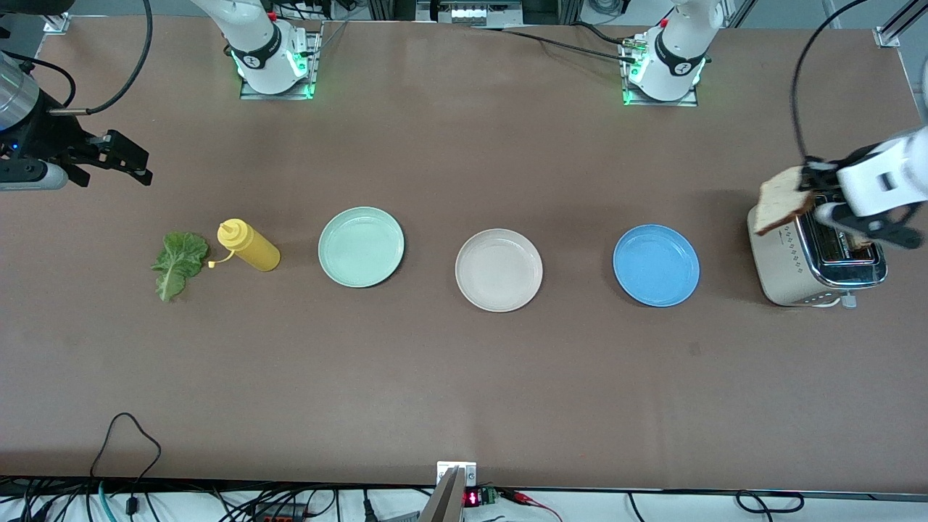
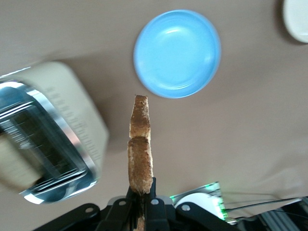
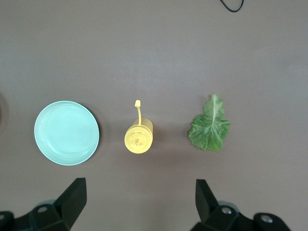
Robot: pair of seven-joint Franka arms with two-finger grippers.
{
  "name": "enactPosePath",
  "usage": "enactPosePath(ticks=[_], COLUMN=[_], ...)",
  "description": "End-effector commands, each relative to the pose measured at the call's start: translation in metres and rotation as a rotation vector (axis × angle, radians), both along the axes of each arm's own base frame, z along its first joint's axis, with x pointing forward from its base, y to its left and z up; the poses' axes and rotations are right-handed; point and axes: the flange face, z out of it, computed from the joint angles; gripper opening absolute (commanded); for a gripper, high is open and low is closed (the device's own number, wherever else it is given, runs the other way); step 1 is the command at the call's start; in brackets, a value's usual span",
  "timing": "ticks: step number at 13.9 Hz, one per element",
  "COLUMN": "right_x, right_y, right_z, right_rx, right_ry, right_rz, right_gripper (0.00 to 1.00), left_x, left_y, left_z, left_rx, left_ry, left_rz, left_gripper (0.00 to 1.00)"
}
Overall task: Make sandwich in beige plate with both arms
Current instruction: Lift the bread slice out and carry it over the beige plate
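With the beige plate [image 1: 499, 270] at frame centre bare, the left hand [image 1: 812, 190] clamps a toast slice [image 1: 781, 210] above the toaster [image 1: 815, 262] at the right edge, while the right hand [image 1: 116, 161] waits spread at upper left, lettuce leaf [image 1: 176, 264] untouched.

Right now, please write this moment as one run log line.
left gripper: shut on bread slice, above toaster | right gripper: open, waiting | beige plate: empty

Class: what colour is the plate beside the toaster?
Blue plate, clearest in the left wrist view.

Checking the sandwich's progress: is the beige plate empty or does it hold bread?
Empty: the beige plate is bare; the left gripper holds a bread slice over the toaster.
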Motion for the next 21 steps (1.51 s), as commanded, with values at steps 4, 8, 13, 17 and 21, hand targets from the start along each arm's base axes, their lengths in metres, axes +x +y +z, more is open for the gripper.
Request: enactPosePath(ticks=[4,8,13,17,21], right_x=[-0.002,-0.002,-0.003,-0.003,-0.002], right_y=[0.001,0.002,0.001,-0.015,-0.055], right_z=[-0.001,-0.001,-0.010,-0.019,-0.050], right_rx=[0.001,0.001,0.003,0.038,0.168], right_ry=[0.011,0.011,0.028,0.031,-0.027], right_rz=[0.017,0.019,0.040,0.250,0.443], right_gripper=[1.00,1.00,1.00,1.00,1.00], left_x=[0.013,0.027,0.049,0.047,0.029], left_y=[-0.119,-0.185,-0.231,-0.246,-0.239], left_z=[-0.021,-0.055,-0.120,-0.192,-0.262], left_rx=[-0.218,-0.470,-0.732,-0.919,-1.077], left_ry=[0.031,0.111,0.218,0.197,0.143], left_rz=[0.138,0.242,0.389,0.394,0.387], left_gripper=[0.01,0.00,0.00,0.00,0.00])
